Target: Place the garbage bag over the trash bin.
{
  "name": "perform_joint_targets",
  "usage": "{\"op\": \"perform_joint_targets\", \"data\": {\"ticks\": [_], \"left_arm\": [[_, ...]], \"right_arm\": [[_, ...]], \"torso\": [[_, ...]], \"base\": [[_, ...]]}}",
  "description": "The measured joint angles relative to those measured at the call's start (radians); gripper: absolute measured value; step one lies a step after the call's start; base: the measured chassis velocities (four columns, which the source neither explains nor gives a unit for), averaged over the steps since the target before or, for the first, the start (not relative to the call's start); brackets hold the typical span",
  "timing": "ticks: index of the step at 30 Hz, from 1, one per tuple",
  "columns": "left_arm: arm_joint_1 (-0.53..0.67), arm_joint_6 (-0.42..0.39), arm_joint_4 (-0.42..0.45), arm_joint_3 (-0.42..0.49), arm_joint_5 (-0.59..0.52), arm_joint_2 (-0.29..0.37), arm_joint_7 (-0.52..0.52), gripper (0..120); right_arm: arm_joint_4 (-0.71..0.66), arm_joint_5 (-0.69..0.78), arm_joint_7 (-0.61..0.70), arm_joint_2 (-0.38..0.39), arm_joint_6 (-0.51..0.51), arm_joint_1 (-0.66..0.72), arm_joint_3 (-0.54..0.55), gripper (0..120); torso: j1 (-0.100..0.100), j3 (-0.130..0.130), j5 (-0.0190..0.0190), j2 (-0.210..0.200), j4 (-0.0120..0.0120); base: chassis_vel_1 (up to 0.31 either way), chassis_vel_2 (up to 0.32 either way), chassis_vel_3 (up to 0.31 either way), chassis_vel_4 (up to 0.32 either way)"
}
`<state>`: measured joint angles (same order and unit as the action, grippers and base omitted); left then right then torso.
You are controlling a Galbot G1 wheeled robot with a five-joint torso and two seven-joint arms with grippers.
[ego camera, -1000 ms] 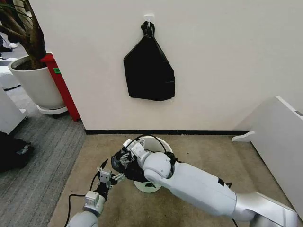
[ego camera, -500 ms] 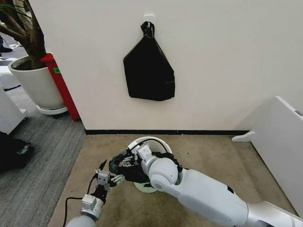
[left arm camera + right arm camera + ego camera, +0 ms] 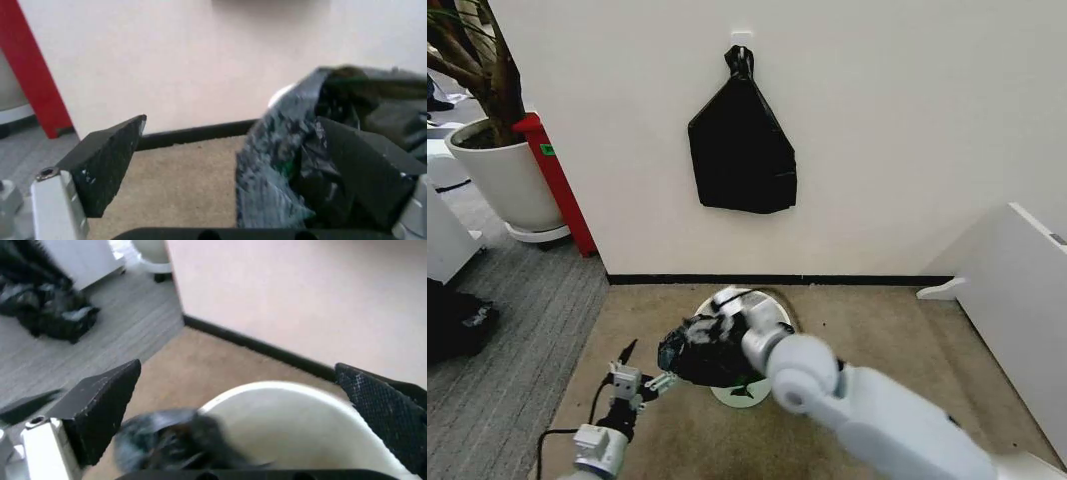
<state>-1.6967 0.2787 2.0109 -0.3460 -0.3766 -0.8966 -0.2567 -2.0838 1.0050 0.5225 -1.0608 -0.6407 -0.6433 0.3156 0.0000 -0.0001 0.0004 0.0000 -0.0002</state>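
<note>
Left pincer (image 3: 639, 383), spread, sits lower left beside the crinkly black plastic garbage bag (image 3: 699, 352). Right pincer (image 3: 240, 410), spread, hovers over the round cream-white trash bin (image 3: 772, 305) at lower centre. Knotted black bundle (image 3: 741, 150) hangs above.

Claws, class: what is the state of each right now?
Left claw: open, one finger against the garbage bag.
Right claw: open, holding nothing, above the trash bin.

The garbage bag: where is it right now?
In the head view the garbage bag is bunched over the left side of the trash bin, between the left gripper and the right gripper, below the wall.
</note>
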Motion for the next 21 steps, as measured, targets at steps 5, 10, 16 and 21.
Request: {"op": "perform_joint_targets", "data": {"ticks": [5, 10, 16, 21], "left_arm": [[-0.095, -0.067, 0.127, -0.100, -0.021, -0.032, -0.013, 100], [-0.179, -0.107, 0.212, -0.162, 0.005, -0.098, -0.034, 100], [-0.197, -0.104, 0.233, -0.179, 0.059, -0.158, -0.035, 100], [-0.189, -0.088, 0.222, -0.171, 0.099, -0.192, -0.024, 100]], "right_arm": [[0.139, 0.094, -0.139, 0.071, -0.072, 0.154, -0.045, 100], [0.346, 0.143, -0.278, 0.075, -0.093, 0.310, 0.044, 100], [0.527, 0.088, -0.509, 0.092, -0.094, 0.482, 0.285, 100], [0.669, -0.158, -0.808, 0.081, -0.095, 0.588, 0.427, 100]], "torso": [[0.000, 0.000, 0.0002, 0.000, 0.0000], [0.000, 0.000, -0.0001, 0.000, 0.0004], [0.000, 0.000, -0.0004, 0.000, 0.0005], [0.000, 0.000, -0.0005, 0.000, -0.0006]], "base": [[0.000, 0.000, 0.000, 0.000], [0.000, 0.000, 0.000, 0.000], [0.000, 0.000, 0.000, 0.000], [0.000, 0.000, 0.000, 0.000]]}}
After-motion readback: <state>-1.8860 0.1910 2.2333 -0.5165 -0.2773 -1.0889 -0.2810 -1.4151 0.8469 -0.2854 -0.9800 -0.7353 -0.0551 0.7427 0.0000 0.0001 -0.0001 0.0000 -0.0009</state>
